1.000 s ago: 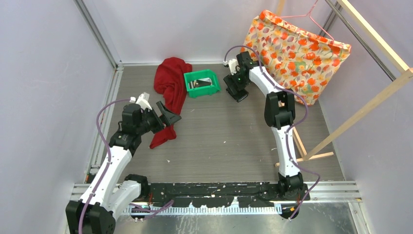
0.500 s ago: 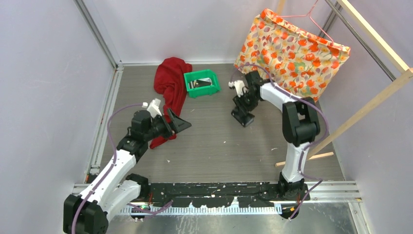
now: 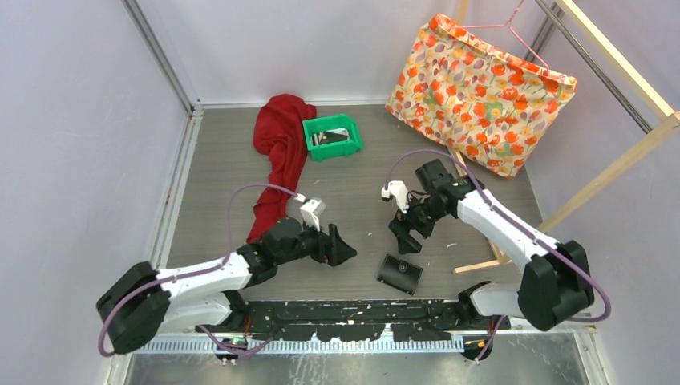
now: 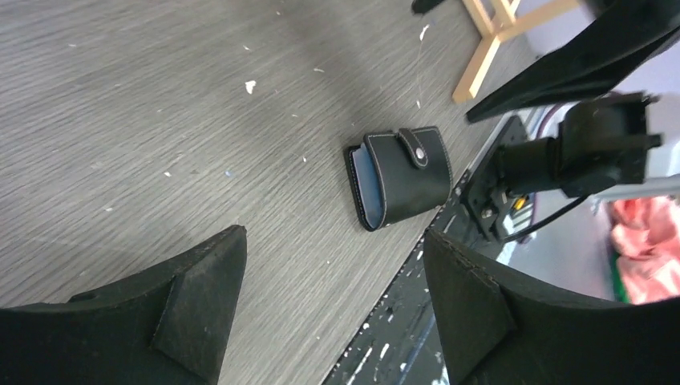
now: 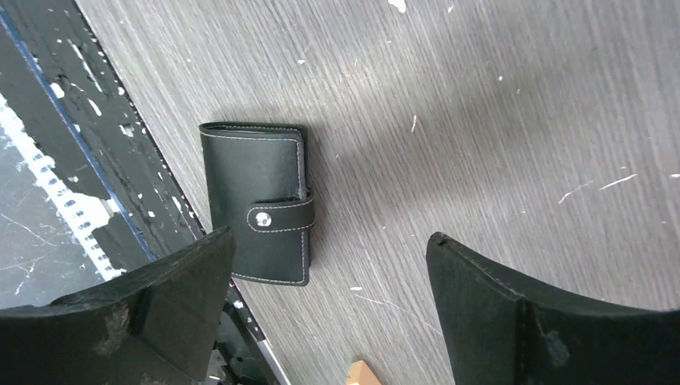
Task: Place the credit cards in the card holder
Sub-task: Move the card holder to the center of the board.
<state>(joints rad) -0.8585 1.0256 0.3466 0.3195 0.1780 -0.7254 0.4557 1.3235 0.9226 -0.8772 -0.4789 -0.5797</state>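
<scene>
The card holder (image 3: 399, 273) is a black wallet, folded shut with its snap tab fastened, lying flat near the table's front edge. It also shows in the left wrist view (image 4: 401, 176) and the right wrist view (image 5: 257, 200). My left gripper (image 3: 343, 250) is open and empty, just left of the wallet, which lies ahead of its jaws (image 4: 333, 241). My right gripper (image 3: 406, 239) is open and empty, just above and behind the wallet (image 5: 330, 237). Small pale and dark flat items lie in the green bin (image 3: 335, 150); I cannot tell if they are the credit cards.
A red cloth (image 3: 281, 144) lies left of the bin. A floral bag (image 3: 481, 88) hangs on a wooden rack (image 3: 609, 168) at the back right; a rack foot (image 4: 481, 40) stands right of the wallet. The black front rail (image 3: 361, 309) runs right beside the wallet.
Both arms have swung from the back of the table toward the front edge. The wallet now lies on the table there; it was farther back before, under my right gripper.
</scene>
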